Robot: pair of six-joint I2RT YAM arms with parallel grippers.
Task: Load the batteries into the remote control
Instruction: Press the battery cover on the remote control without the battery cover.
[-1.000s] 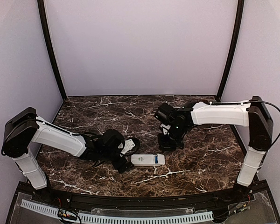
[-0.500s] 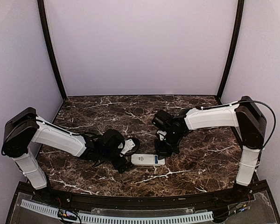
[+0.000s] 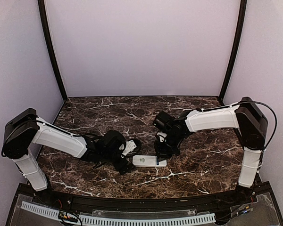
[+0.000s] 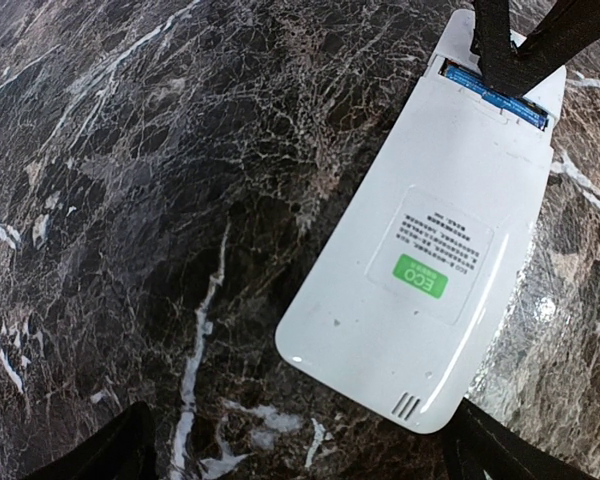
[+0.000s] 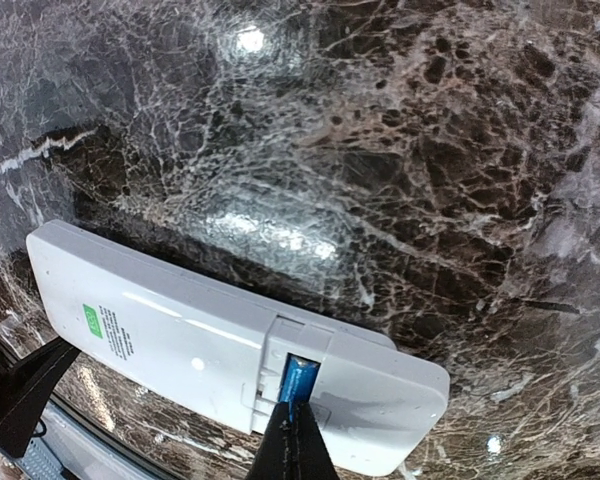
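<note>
The white remote control (image 3: 148, 161) lies face down on the marble table, green ECO label up (image 4: 421, 272). Its battery bay at the right end is uncovered, and a blue battery (image 5: 301, 378) lies in it, also showing in the left wrist view (image 4: 477, 86). My right gripper (image 5: 296, 420) is shut, and its joined tips rest on the near end of that battery. In the top view it (image 3: 161, 153) hangs over the remote's right end. My left gripper (image 3: 125, 165) is open at the remote's left end, with one finger (image 4: 128, 447) on each side.
The dark marble table (image 3: 203, 155) is walled by pale panels at the back and sides. Two black posts (image 3: 51, 52) stand at the back corners. A black rail with a white cable strip (image 3: 132, 219) runs along the near edge.
My right gripper has moved left and down from beside the remote onto its open battery bay. The left arm and the remote have not moved.
</note>
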